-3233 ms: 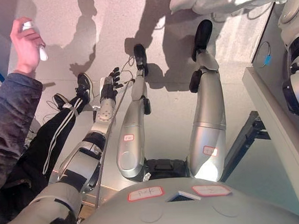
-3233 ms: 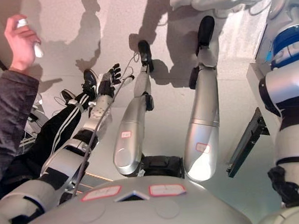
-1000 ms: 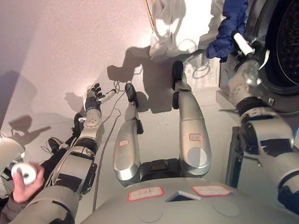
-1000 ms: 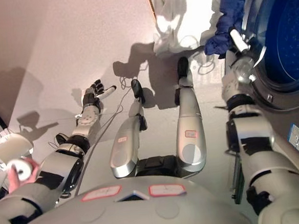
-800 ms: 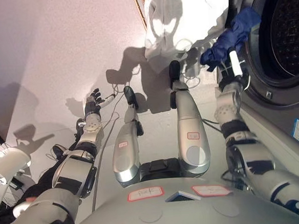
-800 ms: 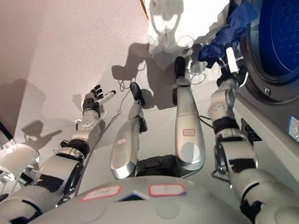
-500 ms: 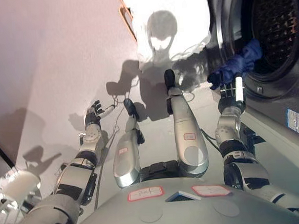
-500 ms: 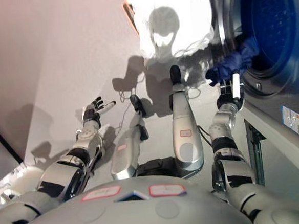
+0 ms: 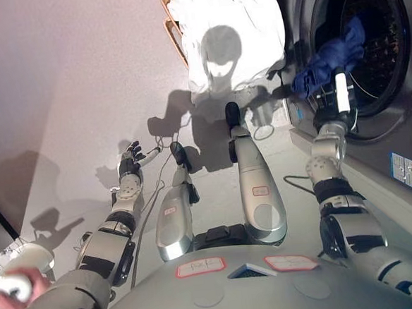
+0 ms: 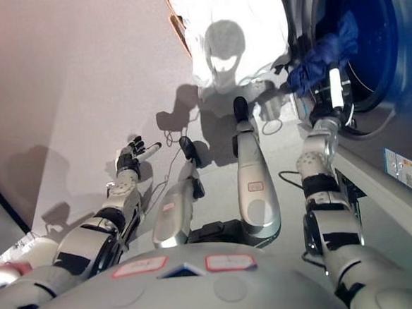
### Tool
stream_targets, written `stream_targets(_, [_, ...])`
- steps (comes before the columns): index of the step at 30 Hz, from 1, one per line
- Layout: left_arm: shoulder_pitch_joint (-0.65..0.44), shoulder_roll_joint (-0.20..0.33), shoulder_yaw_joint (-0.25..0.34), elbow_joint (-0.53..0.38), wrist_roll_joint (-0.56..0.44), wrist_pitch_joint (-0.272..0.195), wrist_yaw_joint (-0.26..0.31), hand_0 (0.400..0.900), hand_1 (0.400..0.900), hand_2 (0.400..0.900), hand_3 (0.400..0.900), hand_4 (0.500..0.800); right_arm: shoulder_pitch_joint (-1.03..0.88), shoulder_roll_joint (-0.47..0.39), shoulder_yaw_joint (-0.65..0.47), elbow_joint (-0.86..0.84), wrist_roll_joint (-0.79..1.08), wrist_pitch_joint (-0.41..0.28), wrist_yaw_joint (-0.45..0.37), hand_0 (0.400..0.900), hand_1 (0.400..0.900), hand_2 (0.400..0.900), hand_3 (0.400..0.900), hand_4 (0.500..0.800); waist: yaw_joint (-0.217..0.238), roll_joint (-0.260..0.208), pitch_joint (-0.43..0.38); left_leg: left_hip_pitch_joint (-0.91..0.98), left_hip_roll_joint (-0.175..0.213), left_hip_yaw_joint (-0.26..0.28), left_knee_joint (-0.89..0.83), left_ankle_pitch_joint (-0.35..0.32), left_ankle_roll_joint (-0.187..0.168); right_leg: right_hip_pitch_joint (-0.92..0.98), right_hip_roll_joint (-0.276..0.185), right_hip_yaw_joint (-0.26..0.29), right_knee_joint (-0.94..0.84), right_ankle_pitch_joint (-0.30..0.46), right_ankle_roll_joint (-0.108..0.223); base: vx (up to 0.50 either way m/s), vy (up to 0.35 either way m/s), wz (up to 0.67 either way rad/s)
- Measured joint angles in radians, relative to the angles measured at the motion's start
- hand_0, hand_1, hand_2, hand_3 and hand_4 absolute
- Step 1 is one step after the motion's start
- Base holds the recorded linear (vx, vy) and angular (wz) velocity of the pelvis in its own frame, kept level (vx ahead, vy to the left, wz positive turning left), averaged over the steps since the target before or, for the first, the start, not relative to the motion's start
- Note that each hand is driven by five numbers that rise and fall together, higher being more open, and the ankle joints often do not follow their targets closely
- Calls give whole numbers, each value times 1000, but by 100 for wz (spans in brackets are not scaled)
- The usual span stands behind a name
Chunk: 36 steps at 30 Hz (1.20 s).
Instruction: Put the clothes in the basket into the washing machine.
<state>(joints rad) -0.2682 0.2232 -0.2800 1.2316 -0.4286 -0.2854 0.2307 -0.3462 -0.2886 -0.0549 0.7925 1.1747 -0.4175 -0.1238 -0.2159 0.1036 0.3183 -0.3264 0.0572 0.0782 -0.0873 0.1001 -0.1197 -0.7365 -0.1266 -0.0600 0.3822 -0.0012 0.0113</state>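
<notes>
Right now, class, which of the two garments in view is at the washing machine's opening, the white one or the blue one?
The blue garment, held up by the right hand at the drum opening. The white garment lies heaped in the basket.

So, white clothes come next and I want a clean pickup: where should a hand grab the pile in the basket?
Grip the raised crumpled fold at the top of the white clothes, coming from above: they heap over the basket rim, so the sides are blocked.

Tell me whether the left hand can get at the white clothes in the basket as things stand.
Probably not: the left hand hangs open low by the floor, well apart from the white clothes in the basket.
</notes>
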Motion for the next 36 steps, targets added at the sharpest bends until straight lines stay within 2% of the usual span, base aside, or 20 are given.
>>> stream_targets(3, [-5,-1,-20,0,0,4,0,900,900,900,900,800,-192,-31,-9,146,23,8,-34,400,400,400,400,500,37,0,0,-1,0,-6,0,5,-2,-2,-2,-4,4,-1,-1,-6,-35,13])
stream_targets(7, [-7,-1,-38,-1,0,8,0,900,900,900,900,800,-410,-115,-29,310,63,28,-75,400,400,400,400,500,82,4,-1,-29,-3,-33,0,17,-5,-30,-11,-12,25,-6,-7,-6,-19,16])
stream_targets(9, [-7,-2,-39,-2,0,23,0,900,900,900,900,800,-454,-140,-45,370,83,43,-88,400,400,400,400,500,102,4,-1,-45,-4,-44,0,20,-5,-47,-18,-21,37,-9,-12,-1,-26,17])
stream_targets(13, [-8,-9,-41,-7,0,35,-2,900,900,900,900,800,-536,-199,-130,486,165,57,-110,400,400,400,400,500,126,37,3,-70,-5,-57,-5,27,-3,-64,-28,-34,46,-11,-14,-3,-20,16])
stream_targets(18, [-8,-15,-60,-33,0,44,0,900,900,900,900,800,-606,-308,-176,527,235,56,-172,400,400,400,400,500,142,97,5,-91,-8,-56,-4,35,-6,-83,-40,-47,52,-12,-15,6,-15,13])
stream_targets(29, [-30,-24,-105,-87,0,42,3,900,900,900,900,800,-713,-494,-226,550,279,16,-254,400,400,400,400,500,142,119,10,-125,-7,-79,-5,44,-10,-123,-47,-60,78,-32,-25,4,-15,6])
stream_targets(36, [-40,-27,-118,-100,-1,42,7,900,900,900,900,800,-733,-513,-275,557,360,-30,-278,400,400,400,400,500,143,127,12,-136,-17,-86,0,52,-18,-140,-60,-64,103,-40,-25,0,1,0])
